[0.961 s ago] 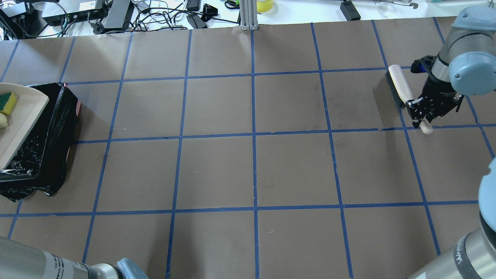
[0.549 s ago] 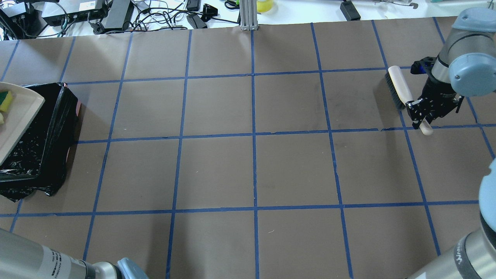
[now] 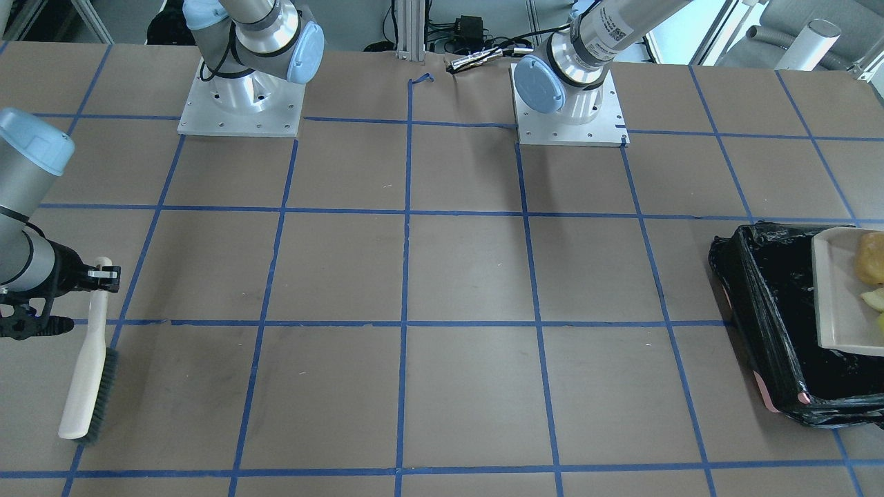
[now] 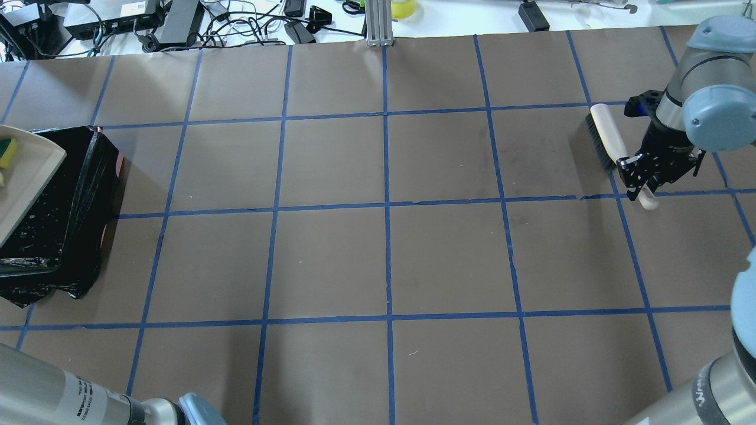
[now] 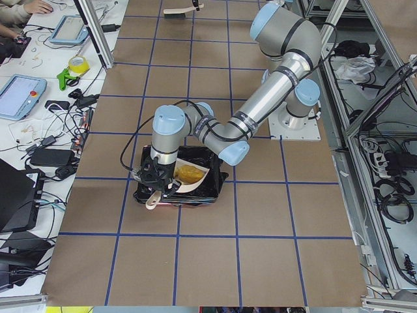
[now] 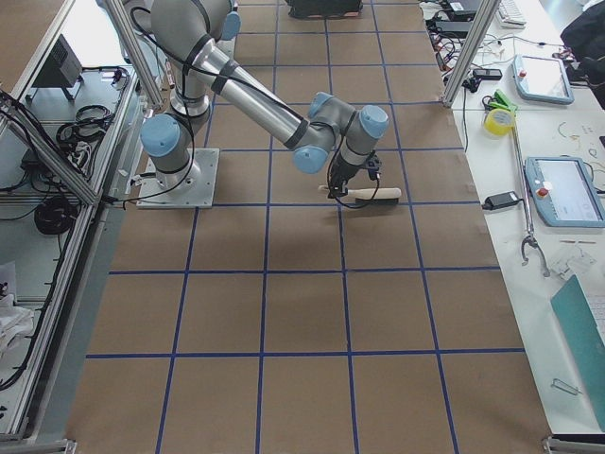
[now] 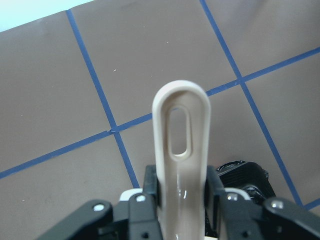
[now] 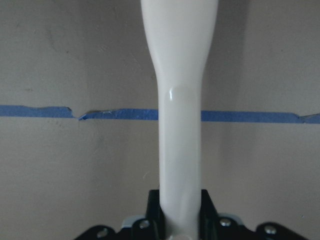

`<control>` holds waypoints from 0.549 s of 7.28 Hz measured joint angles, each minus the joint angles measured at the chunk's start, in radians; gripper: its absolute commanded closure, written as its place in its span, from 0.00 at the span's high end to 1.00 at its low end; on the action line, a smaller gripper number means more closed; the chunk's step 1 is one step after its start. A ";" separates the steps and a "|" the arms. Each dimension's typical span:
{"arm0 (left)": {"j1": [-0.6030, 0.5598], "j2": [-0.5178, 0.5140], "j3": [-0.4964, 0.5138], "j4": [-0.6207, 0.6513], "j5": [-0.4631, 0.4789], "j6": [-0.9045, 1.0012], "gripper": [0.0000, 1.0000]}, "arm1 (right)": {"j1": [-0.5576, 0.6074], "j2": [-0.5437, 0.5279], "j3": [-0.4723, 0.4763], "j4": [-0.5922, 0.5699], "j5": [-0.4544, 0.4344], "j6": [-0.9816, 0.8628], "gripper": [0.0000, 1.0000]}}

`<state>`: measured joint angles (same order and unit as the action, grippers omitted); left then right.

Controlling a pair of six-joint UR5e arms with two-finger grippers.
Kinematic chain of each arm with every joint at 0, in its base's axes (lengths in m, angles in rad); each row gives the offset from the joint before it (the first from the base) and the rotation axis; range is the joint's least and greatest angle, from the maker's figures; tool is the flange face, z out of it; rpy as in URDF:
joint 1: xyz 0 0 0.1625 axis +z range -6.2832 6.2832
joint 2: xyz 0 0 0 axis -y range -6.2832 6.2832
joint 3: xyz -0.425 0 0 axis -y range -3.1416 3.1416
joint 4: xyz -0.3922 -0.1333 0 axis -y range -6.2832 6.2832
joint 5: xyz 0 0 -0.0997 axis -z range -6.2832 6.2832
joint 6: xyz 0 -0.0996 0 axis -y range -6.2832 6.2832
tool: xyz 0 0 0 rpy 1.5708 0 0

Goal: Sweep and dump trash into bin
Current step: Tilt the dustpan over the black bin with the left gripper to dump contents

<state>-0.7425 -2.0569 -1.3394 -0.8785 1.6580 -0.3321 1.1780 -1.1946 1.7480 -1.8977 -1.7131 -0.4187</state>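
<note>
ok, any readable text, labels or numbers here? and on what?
No text is legible.
The sticker on the left arm: print too small to read.
The lettering on the right arm: blurred, cut off.
No markings visible on the brush, dustpan or bin.

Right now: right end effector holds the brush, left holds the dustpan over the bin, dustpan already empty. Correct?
Not empty. The dustpan, over the bin, carries the potato-like lump and rind slice in the front-facing view; the overhead view shows the sponge on it too. The rest stands.
</note>
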 measured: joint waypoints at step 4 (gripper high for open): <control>0.000 0.009 -0.061 0.153 0.001 0.059 0.00 | 0.000 0.010 0.005 -0.052 0.015 -0.002 0.90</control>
<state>-0.7424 -2.0477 -1.4001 -0.7258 1.6592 -0.2727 1.1781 -1.1851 1.7531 -1.9494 -1.6985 -0.4204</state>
